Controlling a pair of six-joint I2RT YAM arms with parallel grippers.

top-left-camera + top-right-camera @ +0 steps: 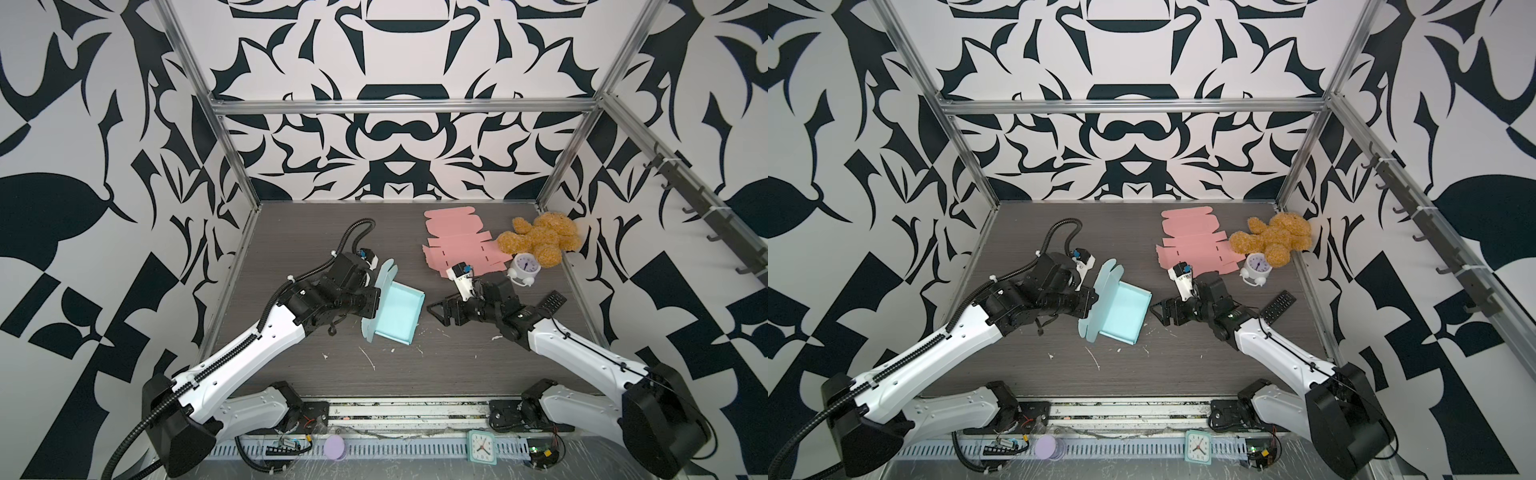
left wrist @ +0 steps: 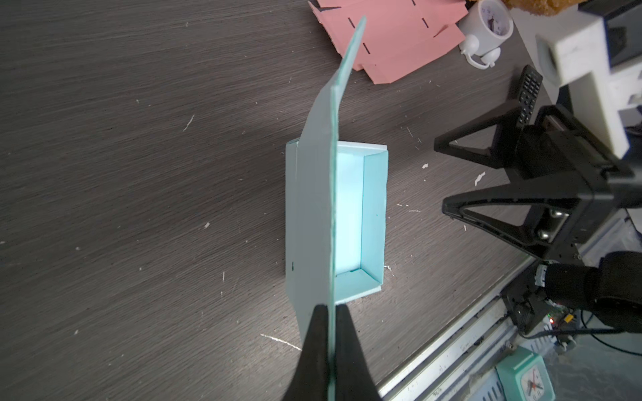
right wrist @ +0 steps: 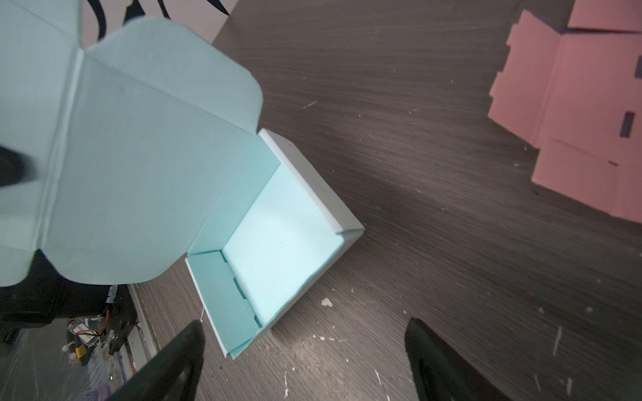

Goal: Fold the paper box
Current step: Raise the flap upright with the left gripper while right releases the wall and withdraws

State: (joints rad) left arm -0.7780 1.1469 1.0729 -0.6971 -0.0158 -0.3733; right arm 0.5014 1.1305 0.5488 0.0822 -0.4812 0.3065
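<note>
Closest to the lens in the left wrist view, the two black fingers (image 2: 318, 347) of the left gripper (image 2: 331, 312) are pinching the edge of the lid flap (image 2: 319, 173) of the light blue paper box (image 2: 373, 208), pressed together with only the sheet between them. The flap is standing up from the box's left wall and running straight away from those fingertips, while the open tray is sitting on the dark wood-grain table (image 1: 374, 374) just past them, its low side walls upright. In both top views the box is lying between the two grippers, near the middle of the table. The right gripper (image 3: 305, 323) is facing it from the opposite side with its fingers spread wide and holding nothing. One corner of the tray is lying just ahead of the gap between them, and no contact is showing. Off to one side of the right fingers and well apart from them, a pink flat box blank (image 1: 457, 245) is lying unfolded on the table. A white alarm clock (image 1: 525, 268) is standing at its edge and a tan teddy bear (image 1: 540, 237) is lying just behind the clock. A black remote (image 1: 550, 300) is resting behind the right fingers, beside that arm's wrist.
</note>
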